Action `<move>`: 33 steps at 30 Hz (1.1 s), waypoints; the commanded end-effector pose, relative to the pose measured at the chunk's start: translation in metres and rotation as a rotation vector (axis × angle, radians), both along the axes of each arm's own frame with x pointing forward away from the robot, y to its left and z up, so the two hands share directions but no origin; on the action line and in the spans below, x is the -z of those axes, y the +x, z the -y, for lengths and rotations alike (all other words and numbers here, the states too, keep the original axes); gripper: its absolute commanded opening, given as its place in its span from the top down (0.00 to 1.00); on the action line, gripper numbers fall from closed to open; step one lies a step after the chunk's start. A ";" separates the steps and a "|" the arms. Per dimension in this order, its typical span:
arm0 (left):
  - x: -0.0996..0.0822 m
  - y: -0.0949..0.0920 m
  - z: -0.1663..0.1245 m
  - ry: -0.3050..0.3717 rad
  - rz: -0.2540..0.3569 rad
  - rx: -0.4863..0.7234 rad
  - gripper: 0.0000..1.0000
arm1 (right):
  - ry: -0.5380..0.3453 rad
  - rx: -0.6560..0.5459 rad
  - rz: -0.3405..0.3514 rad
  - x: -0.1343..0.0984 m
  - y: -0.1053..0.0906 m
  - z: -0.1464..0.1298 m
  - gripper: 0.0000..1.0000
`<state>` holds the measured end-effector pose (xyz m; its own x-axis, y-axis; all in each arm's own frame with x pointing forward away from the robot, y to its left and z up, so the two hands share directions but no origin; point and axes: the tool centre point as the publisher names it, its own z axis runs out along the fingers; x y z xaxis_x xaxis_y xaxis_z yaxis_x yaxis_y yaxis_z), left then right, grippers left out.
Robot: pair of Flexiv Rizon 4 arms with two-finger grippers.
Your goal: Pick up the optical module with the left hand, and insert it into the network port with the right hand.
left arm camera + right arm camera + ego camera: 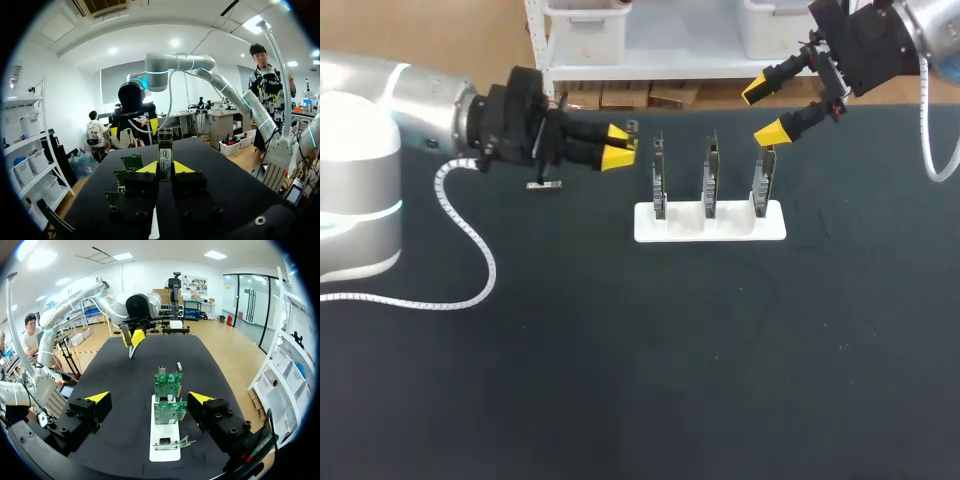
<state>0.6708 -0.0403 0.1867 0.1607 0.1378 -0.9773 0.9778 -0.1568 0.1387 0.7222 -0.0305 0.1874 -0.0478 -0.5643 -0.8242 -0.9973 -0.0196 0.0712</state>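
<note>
My left gripper (619,152) hovers just left of the board stand and is shut on the optical module (165,159), a slim metal piece standing up between its yellow tips (148,167). In the right wrist view the left gripper (134,338) hangs over the far part of the mat. My right gripper (764,111) is open wide above the right end of the stand, with nothing between its fingers (98,396). Three green circuit boards (659,180) (711,178) (763,180) stand upright in the white stand (710,225); which one carries the network port I cannot tell.
A small silver part (544,184) lies on the black mat (620,350) under my left arm, also seen beyond the boards as the silver part (179,366). A white coiled cable (470,250) trails across the mat at the left.
</note>
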 end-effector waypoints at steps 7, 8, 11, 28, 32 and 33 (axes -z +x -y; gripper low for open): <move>-0.025 0.019 0.039 0.023 0.040 0.048 1.00 | -0.001 0.002 0.000 0.000 -0.001 0.000 0.00; -0.026 0.019 0.042 0.020 0.045 0.051 1.00 | -0.001 0.002 0.000 0.000 -0.001 0.000 0.00; -0.026 0.019 0.050 0.012 0.049 0.059 1.00 | -0.001 0.002 0.000 0.000 -0.001 0.000 0.00; -0.017 0.021 0.076 0.007 0.032 0.058 1.00 | -0.001 0.002 0.000 0.000 -0.001 0.000 0.00; -0.012 0.020 0.073 0.036 0.027 0.047 1.00 | -0.001 0.002 0.000 0.000 -0.001 0.000 0.00; -0.012 0.020 0.073 0.036 0.027 0.047 1.00 | -0.001 0.002 0.000 0.000 -0.001 0.000 0.00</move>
